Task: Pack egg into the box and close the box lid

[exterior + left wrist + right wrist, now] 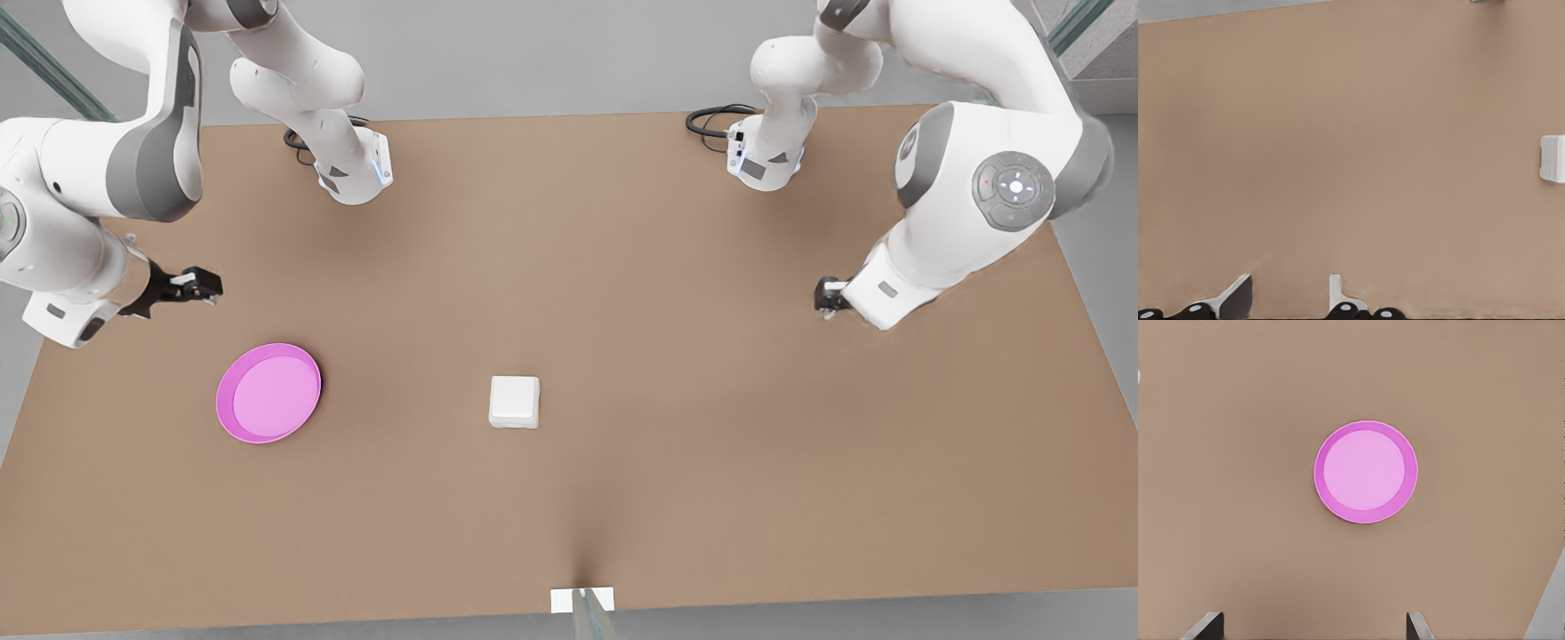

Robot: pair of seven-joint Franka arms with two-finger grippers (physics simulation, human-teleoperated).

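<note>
The box (514,401) is a small white square carton in the middle of the table, and its box lid (515,396) lies flat on top, closed. One edge of the box (1553,159) shows in the left wrist view. The egg is hidden or out of view. My right gripper (203,286) hovers at the front view's left, above and behind the pink plate, open (1311,615) with nothing between its fingers. Well away from the box, at the front view's right, my left gripper (827,298) hangs over bare table, open (1289,280) and holding nothing.
A round pink plate (229,418) lies at the front view's left with nothing on it; in the right wrist view this plate (1366,430) sits centred below the gripper. A white marker (582,600) is at the table's near edge. Black cables (711,117) lie by the arm bases.
</note>
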